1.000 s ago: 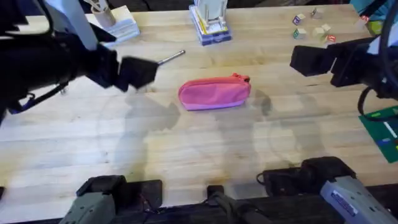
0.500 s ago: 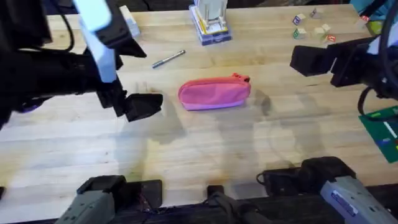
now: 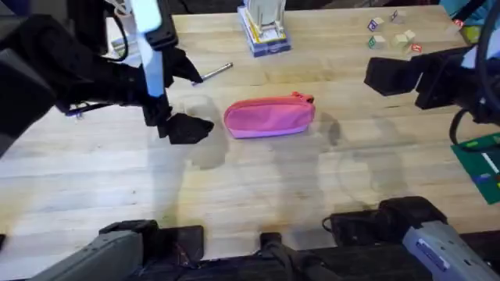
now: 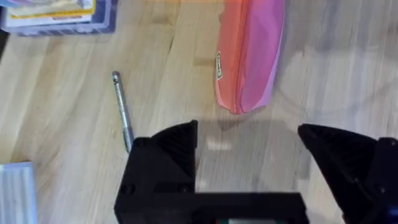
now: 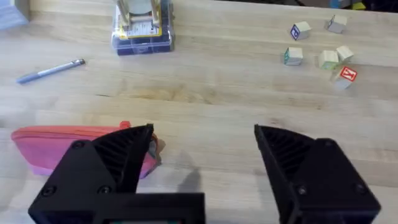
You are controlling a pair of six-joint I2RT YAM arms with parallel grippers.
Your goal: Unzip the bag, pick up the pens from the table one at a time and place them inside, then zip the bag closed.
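The pink bag [image 3: 269,117] lies zipped shut in the middle of the table [image 3: 258,195], its red pull tab [image 3: 301,97] at the right end. A silver pen [image 3: 212,72] lies behind and to the left of it. My left gripper [image 3: 187,127] hovers just left of the bag's left end; the left wrist view has it open [image 4: 249,149] with nothing in it, the bag [image 4: 249,56] and pen [image 4: 122,112] ahead. My right gripper [image 3: 387,74] hangs open [image 5: 205,149] off to the right of the bag [image 5: 37,146], nothing held.
A clear box with cards and a white holder [image 3: 263,31] stands at the back centre. Small letter cubes [image 3: 394,31] lie at the back right, and a green mat [image 3: 480,160] is at the right edge. White packs [image 3: 129,39] sit at the back left.
My left gripper has swung right and toward the front, from beside the pen to the bag's left end. The right arm, bag and pen have not moved.
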